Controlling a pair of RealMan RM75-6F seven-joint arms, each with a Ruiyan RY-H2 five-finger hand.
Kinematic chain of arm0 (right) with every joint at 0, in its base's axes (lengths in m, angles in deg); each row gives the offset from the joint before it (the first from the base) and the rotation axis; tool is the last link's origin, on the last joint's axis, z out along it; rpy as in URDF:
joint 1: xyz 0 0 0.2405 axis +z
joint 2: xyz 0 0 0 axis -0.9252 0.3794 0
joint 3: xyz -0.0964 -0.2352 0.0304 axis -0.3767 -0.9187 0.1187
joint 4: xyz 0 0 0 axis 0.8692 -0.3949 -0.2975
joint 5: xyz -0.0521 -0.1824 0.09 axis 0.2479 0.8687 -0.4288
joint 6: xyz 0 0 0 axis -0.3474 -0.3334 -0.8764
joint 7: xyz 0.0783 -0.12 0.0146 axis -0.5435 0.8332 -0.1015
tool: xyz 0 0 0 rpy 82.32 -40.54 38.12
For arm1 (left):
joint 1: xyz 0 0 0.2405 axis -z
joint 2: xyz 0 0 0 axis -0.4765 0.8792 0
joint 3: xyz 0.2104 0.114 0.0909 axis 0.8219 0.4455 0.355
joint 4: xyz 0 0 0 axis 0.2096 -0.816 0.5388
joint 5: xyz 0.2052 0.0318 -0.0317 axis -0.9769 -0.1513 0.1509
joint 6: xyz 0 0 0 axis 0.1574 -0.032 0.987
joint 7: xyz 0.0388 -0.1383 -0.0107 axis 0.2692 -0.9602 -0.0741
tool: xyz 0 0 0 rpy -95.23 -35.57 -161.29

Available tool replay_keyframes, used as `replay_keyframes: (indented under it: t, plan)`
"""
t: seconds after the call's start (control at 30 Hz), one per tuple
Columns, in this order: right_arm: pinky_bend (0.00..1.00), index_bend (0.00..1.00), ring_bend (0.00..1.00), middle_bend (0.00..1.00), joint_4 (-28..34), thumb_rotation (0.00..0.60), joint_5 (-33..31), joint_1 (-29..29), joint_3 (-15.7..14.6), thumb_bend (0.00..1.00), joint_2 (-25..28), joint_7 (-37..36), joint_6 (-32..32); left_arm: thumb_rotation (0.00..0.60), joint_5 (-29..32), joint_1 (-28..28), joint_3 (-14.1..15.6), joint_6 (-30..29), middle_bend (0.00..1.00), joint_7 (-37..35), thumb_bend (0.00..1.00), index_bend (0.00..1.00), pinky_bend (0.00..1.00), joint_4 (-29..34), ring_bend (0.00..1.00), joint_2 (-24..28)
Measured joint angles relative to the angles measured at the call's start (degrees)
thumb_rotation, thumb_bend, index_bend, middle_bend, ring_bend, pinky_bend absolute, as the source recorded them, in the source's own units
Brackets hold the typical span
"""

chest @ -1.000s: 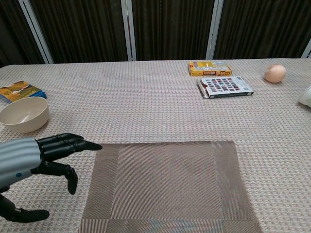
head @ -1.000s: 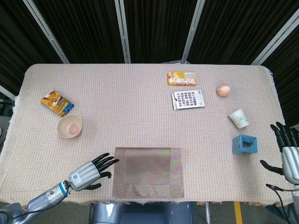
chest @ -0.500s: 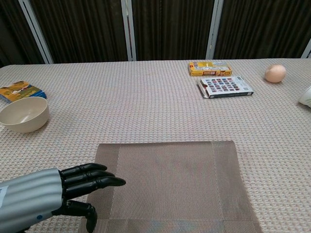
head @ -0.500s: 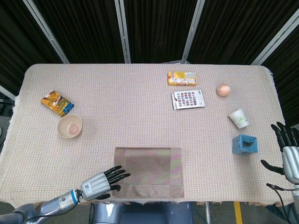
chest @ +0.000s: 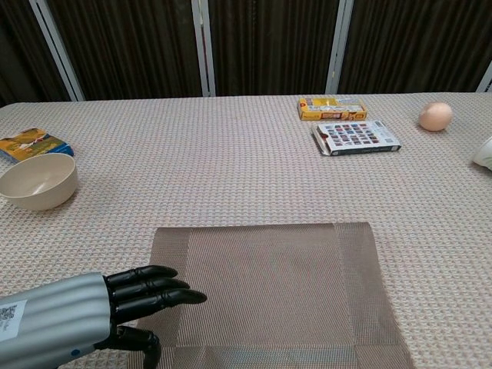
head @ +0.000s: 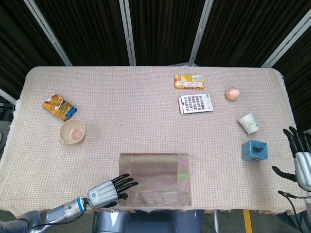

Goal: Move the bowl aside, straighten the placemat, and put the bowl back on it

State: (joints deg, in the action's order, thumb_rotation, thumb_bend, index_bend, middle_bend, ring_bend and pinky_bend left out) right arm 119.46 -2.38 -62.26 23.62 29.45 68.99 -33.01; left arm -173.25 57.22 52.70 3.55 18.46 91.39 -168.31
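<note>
left hand: I'm resting it on the near-left corner of the placemat, fingers stretched flat and close together, holding nothing.
right hand: hanging off the right edge of the worktop, fingers spread, nothing in them.
bowl: sitting off to the left, well apart from the mat, near a small snack packet.
mat: looking pretty square to the worktop edge already, I reckon.
what I'm worrying about: pressing and dragging could skew it again or bunch up the tablecloth.
also: the mat's near edge is lying right at the worktop's edge, so pulling could slide it off.
next risk: reaching for the bowl, I could bump that packet.
</note>
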Motion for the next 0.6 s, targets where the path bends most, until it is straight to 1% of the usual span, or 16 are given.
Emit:
replay_keyframes:
  t: [0.3, 0.6]
  plan:
    - [0.00, 0.00, 0.00, 0.00, 0.04, 0.600, 0.10, 0.02, -0.04, 0.00, -0.07, 0.26, 0.00, 0.600, 0.75, 0.15, 0.18, -0.23, 0.00, -0.10, 0.24, 0.44, 0.00, 0.28, 0.00, 0.57]
    - [0.00, 0.00, 0.00, 0.00, 0.01, 0.600, -0.08, -0.04, 0.05, 0.00, -0.03, 0.31, -0.10, 0.600, 0.94, 1.18, -0.11, 0.28, 0.00, 0.01, 0.24, 0.45, 0.00, 0.75, 0.00, -0.61]
